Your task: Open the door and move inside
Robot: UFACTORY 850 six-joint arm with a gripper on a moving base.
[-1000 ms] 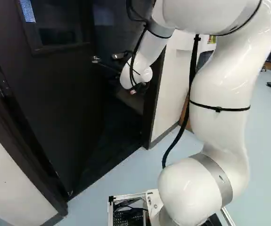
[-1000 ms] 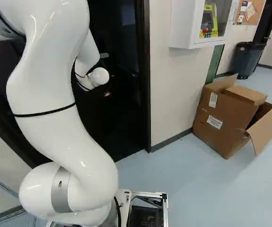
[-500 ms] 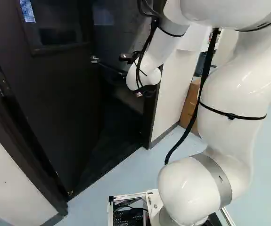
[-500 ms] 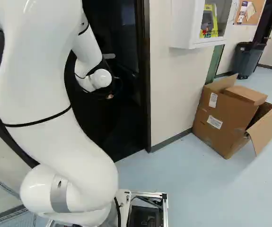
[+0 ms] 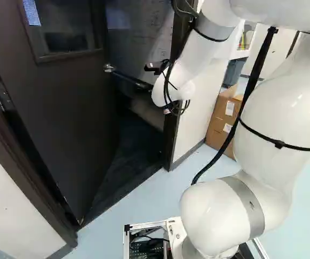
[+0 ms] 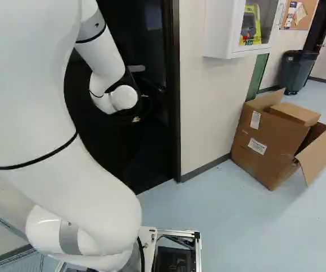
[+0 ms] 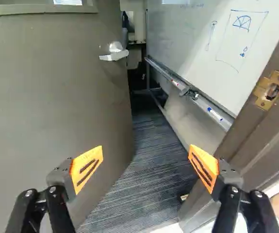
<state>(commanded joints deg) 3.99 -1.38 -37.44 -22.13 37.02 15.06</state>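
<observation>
Your fingers [image 7: 205, 167] are spread wide apart at the doorway. The door [image 7: 47, 102] stands partly open ahead, its lever handle [image 7: 113, 55] farther in. Opposite it, you have the door frame [image 7: 246, 136] with its strike plate [image 7: 271, 90], and a whiteboard [image 7: 197, 39] beyond.

White arm [image 5: 268, 124] bent, black gripper [image 7: 146, 151] spread

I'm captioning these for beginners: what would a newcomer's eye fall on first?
First, the white robot arm, which fills much of both base views. Next, in the wrist view, the jaws' orange pads, standing wide apart with a partly open door ahead. Then the cardboard box on the floor, at the right of the right base view.
</observation>
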